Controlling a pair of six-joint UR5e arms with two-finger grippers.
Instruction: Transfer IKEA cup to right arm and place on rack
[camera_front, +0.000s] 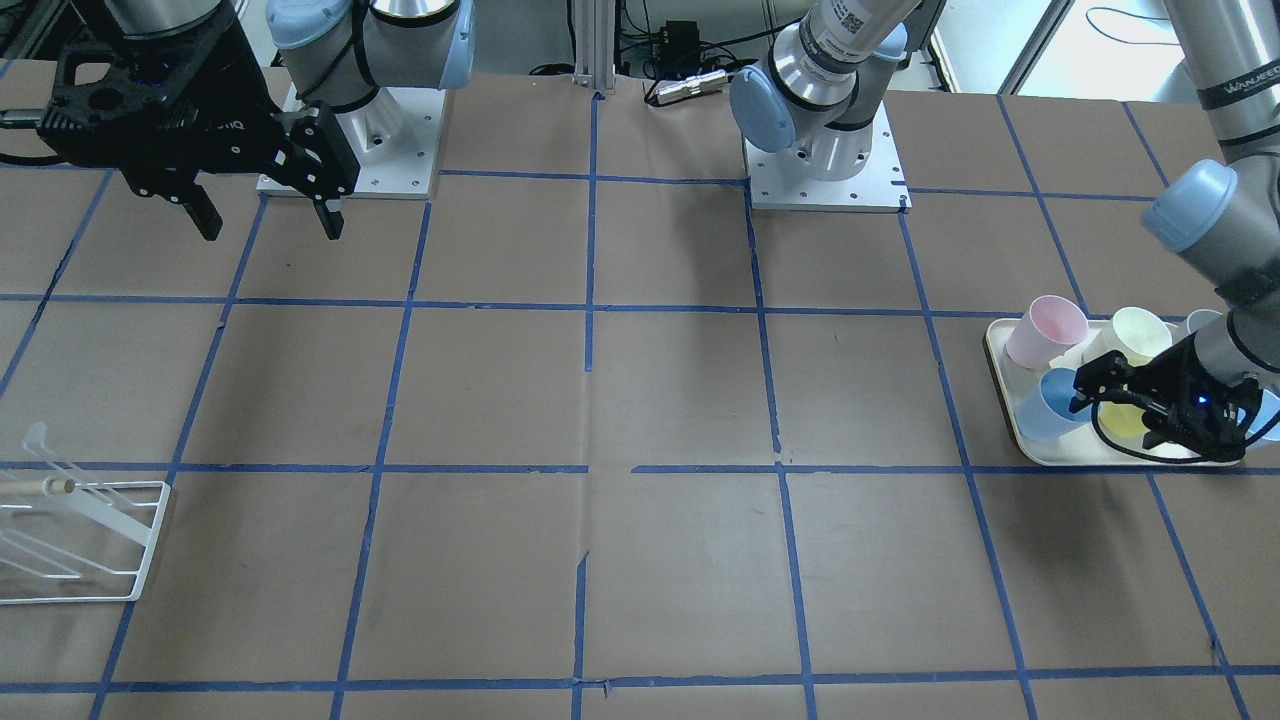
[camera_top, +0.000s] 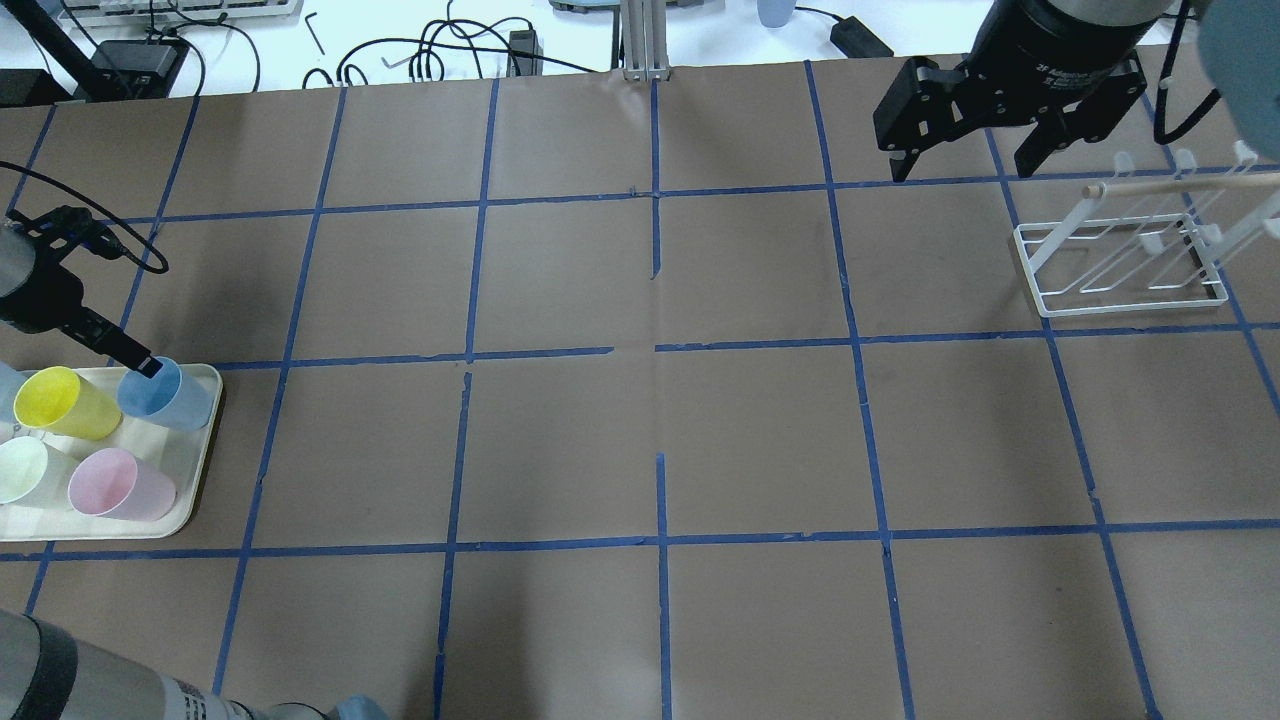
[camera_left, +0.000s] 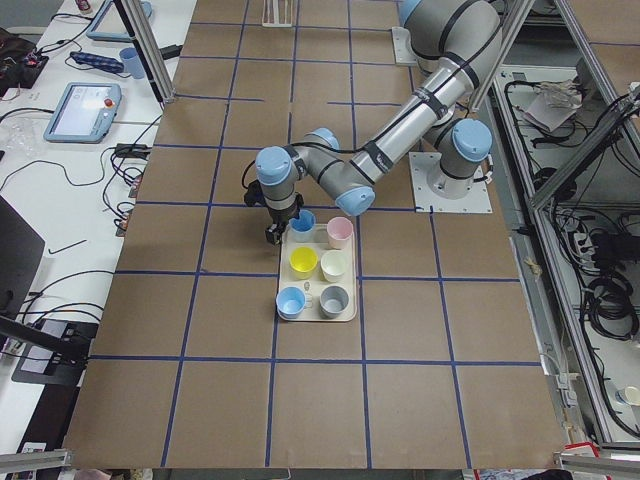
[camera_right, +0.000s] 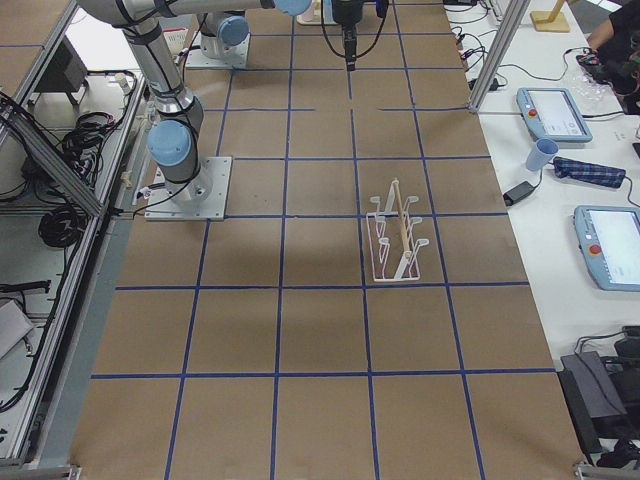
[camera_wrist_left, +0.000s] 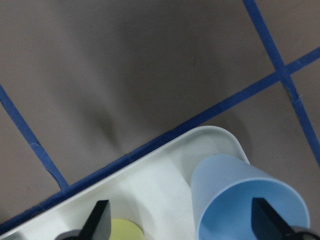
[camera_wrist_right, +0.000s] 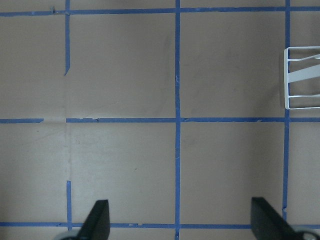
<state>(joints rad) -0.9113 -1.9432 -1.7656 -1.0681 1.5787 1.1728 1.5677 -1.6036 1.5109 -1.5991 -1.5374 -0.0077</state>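
None of the task's steps looks finished. In the overhead view the blue cup (camera_wrist_left: 235, 195) stands on the white tray (camera_wrist_left: 165, 170) at the table's 9 o'clock edge, in the tray's 1 o'clock corner. The yellow cup (camera_top: 70, 400) is just beside it and the pink cup (camera_top: 120, 485) is near. The rack (camera_top: 1135, 307) sits well apart at the table's 2 o'clock, and no cup is seen on its prongs. Grasping, lifting, handing over and hanging all appear to be left.

The left gripper (camera_wrist_left: 182, 220) is down at the tray with its fingers spread wide. In the wrist view one finger shows against the cup's mouth at 5 o'clock and the other over the tray floor at 7 o'clock, near the yellow cup. The cup's wall lies between them, so this is probably the approach to a rim grasp. Whether either finger touches the cup cannot be told, and nothing is clamped.

The right gripper (camera_top: 962, 168) hangs above the table at the rack's 10 o'clock, fingers apart and holding nothing.
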